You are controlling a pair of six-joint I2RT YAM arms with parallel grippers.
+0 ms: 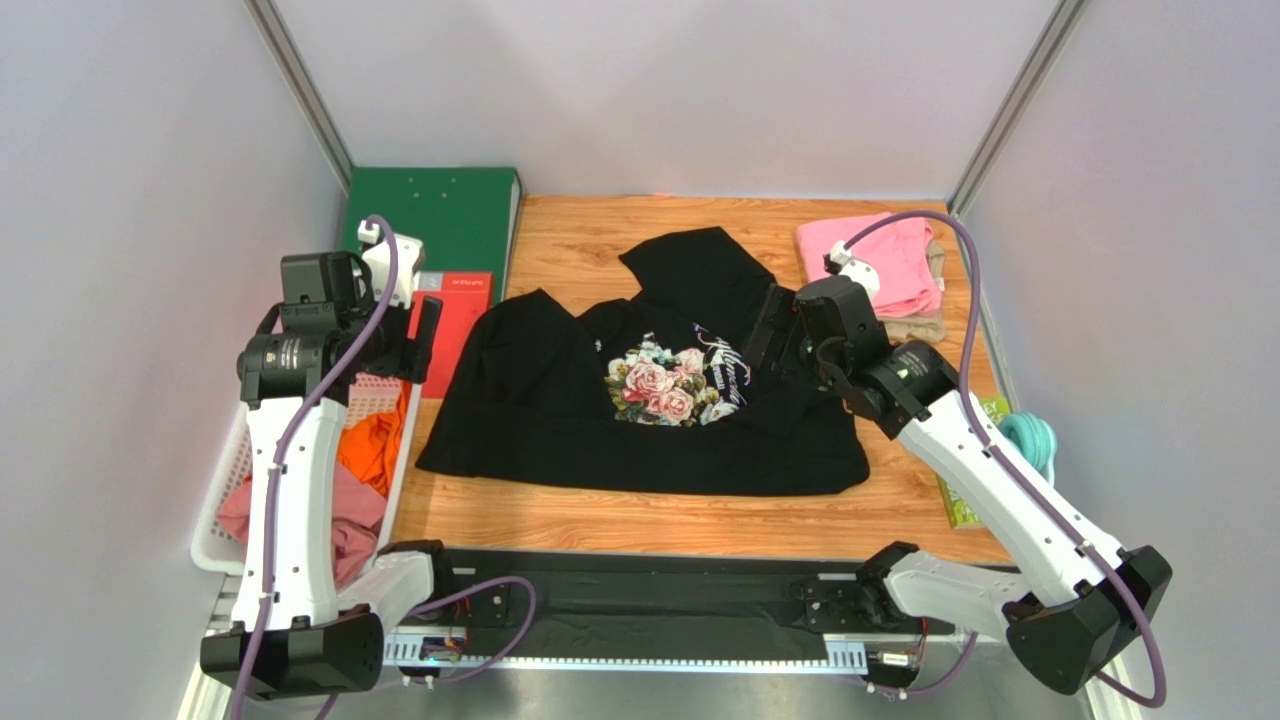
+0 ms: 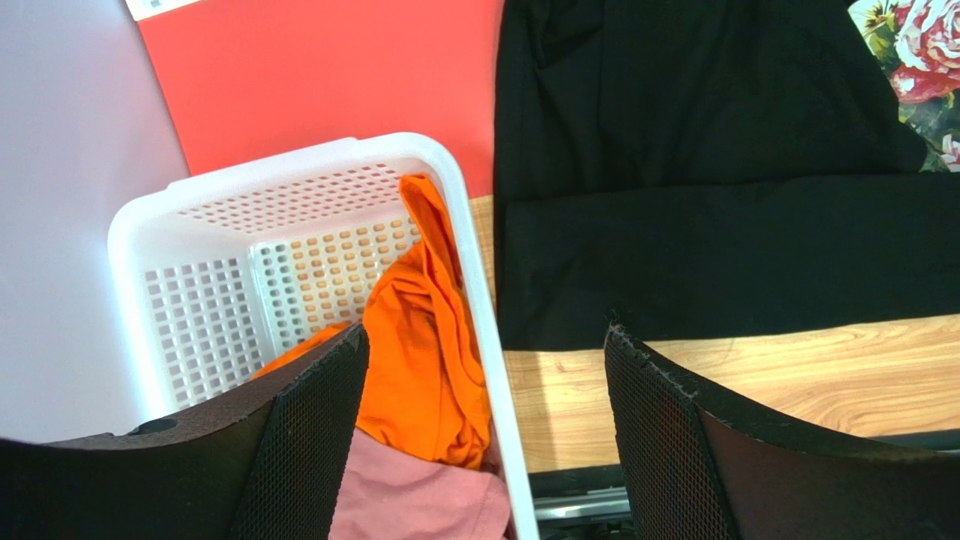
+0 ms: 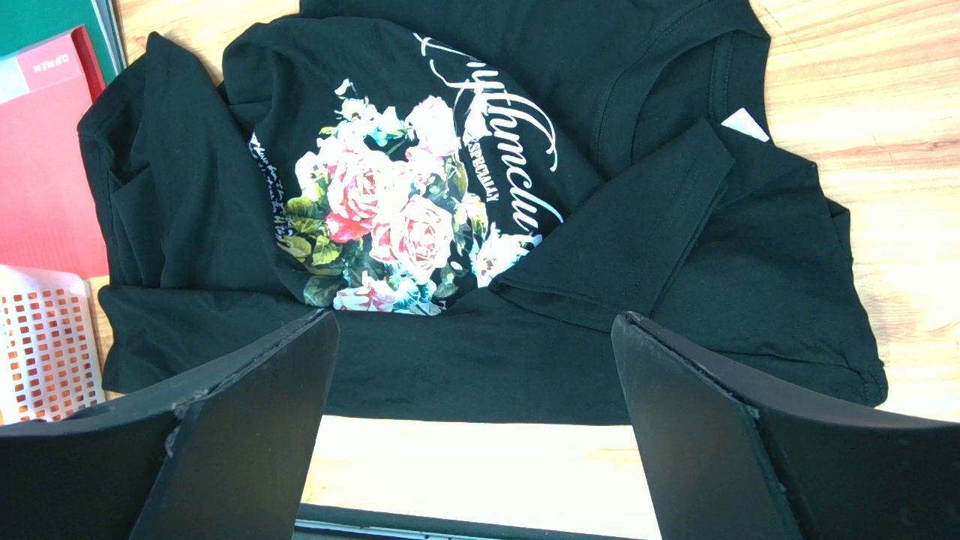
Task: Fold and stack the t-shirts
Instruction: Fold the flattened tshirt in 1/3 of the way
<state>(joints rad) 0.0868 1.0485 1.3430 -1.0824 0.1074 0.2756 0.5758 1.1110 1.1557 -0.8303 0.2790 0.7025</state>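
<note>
A large black t-shirt [image 1: 646, 398] with a pink-rose print [image 3: 383, 214] and white script lies partly folded on the wooden table, one sleeve turned in. My right gripper [image 3: 473, 321] hovers open above its near hem and shows over the shirt's right side [image 1: 769, 342]. My left gripper [image 2: 487, 338] is open and empty, above the basket's right rim and the shirt's left edge [image 1: 422, 339]. An orange shirt [image 2: 423, 338] and a dusty-rose one [image 2: 417, 495] lie crumpled in the white basket [image 2: 282, 169]. A folded pink shirt [image 1: 872, 263] rests on a beige one [image 1: 935, 308] at the back right.
A green binder [image 1: 443, 218] and a red binder [image 2: 327, 68] lie at the back left, behind the basket [image 1: 218, 510]. A teal coiled bundle [image 1: 1031, 440] sits at the table's right edge. Grey walls close in on both sides.
</note>
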